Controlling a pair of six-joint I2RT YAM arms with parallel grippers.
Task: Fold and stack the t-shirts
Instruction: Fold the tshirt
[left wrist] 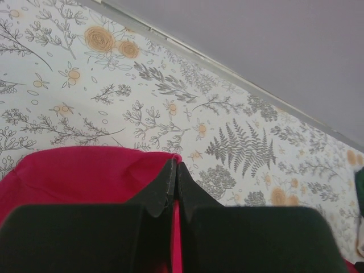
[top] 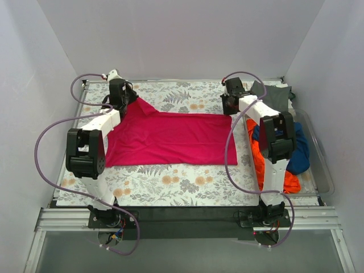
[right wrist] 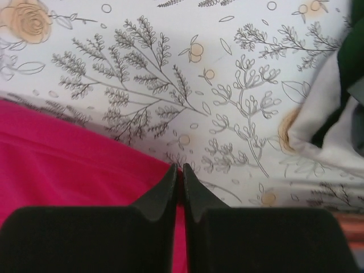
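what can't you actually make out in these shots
- Top view: the right arm covers much of the orange shirt and navy shirt, so their lay is unclear.
- Top view: the left arm hides the left edge of the pink shirt.
- Both wrist views: the shut jaws block how much pink cloth they pinch.
- Right wrist view: the dark green shirt is cut off by the right edge.

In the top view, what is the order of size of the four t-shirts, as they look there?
1. magenta t-shirt: spread flat, clearly largest.
2-3. orange t-shirt and navy t-shirt: bunched, partly behind the right arm; too alike to rank.
4. grey-green t-shirt: smallest visible patch.
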